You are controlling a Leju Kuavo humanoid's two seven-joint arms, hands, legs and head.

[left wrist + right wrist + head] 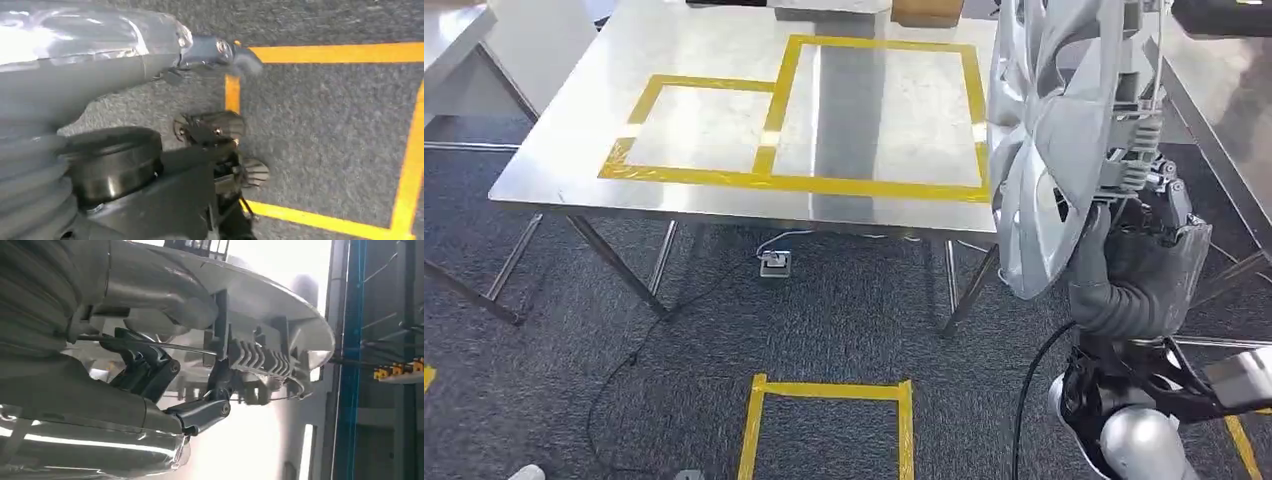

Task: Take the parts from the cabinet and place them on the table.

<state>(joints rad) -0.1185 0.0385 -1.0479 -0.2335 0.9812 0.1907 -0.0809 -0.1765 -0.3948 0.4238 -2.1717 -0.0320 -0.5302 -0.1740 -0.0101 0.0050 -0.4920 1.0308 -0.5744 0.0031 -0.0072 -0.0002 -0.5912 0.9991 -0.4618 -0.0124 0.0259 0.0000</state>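
Silver and rounded, the robot's right arm rises from the lower right of the head view, and its right hand (pixel 1146 262) grips the lower rim of a large silver wheel cover (pixel 1064 140), holding it upright on edge. That part is a pale grey plastic disc with broad swept spokes and dark gaps between them; its rim carries small ribbed clips, which the right wrist view shows close up (pixel 260 357) beside a thin wire ring running around the back. The thick grey thumb (pixel 160 295) lies against the disc's back face while darker fingers (pixel 200 412) close on its edge from the other side. No brand, label or writing can be read on the part.

Down by the robot's side, the left hand (pixel 220 150) hangs over dark grey carpet; its fingers are curled in and hold nothing. Yellow tape lines (pixel 325 52) cross the carpet beneath it.

On the floor ahead, a square outlined in yellow tape (pixel 829 420) lies just before the steel counter (pixel 574 150). A small grey box with a cable (pixel 775 263) sits under the counter. The counter top bears two adjoining rectangles of yellow tape (pixel 774 120). The wheel cover is held in the air at the counter's right edge, overlapping its right corner in the head view, not resting on it
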